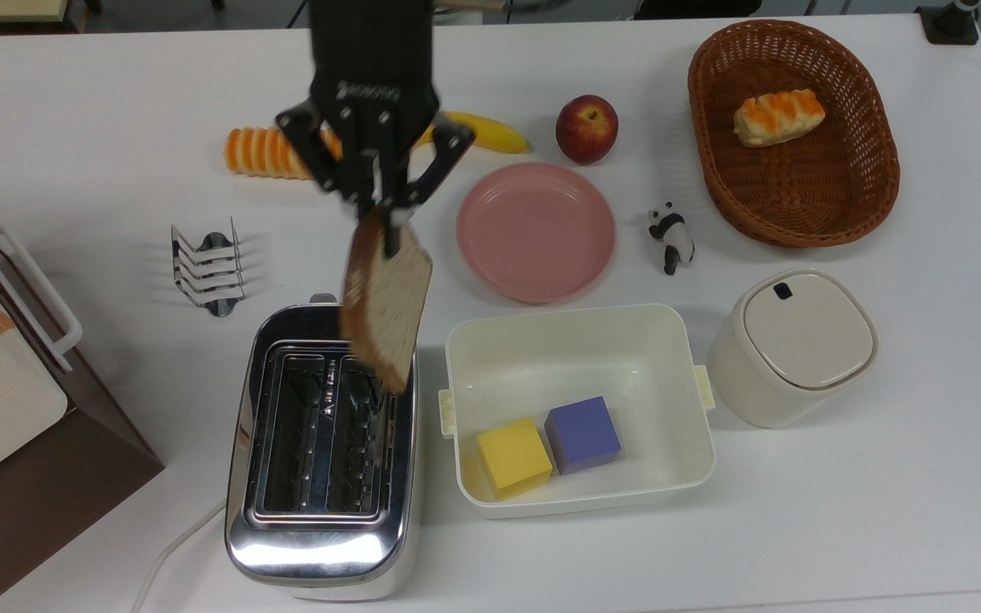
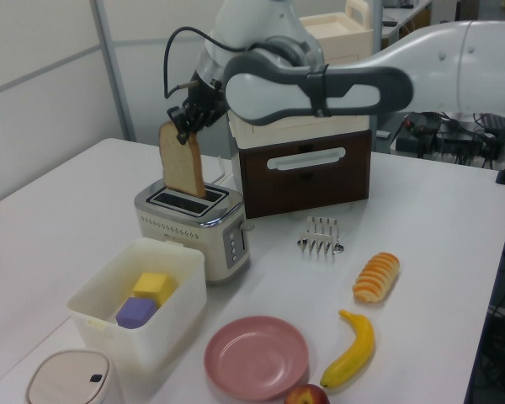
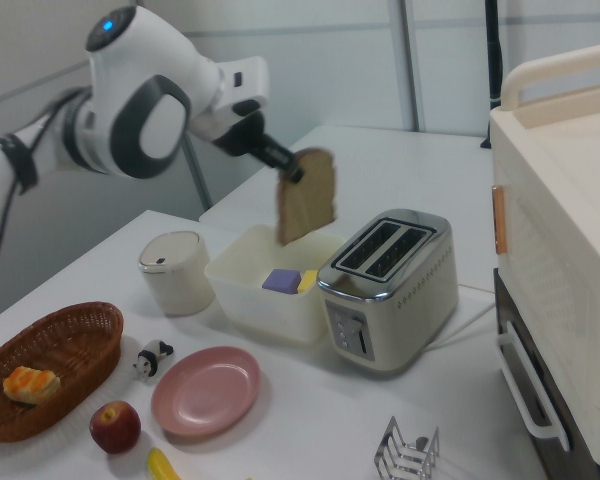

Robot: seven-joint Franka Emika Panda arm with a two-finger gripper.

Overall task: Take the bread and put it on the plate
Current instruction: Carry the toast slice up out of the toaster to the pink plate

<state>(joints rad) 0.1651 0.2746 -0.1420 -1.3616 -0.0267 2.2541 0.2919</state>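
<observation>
Pincer (image 1: 381, 223): clamped on the bread's top edge, so the slice hangs vertically | Bread (image 1: 384, 306): aloft, clear of the toaster (image 1: 320, 460) slots, near the tub (image 1: 580, 340) in the top view | Plate (image 1: 536, 232): bare on the tabletop (image 1: 840, 477), at the top view's right of the slice, ready to receive it.

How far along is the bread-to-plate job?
Done: the bread is out of the toaster, whose slots sit empty. In hand: the gripper pinches the slice's top edge, hanging in the air. Left: carry it over the empty pink plate and release.
</observation>
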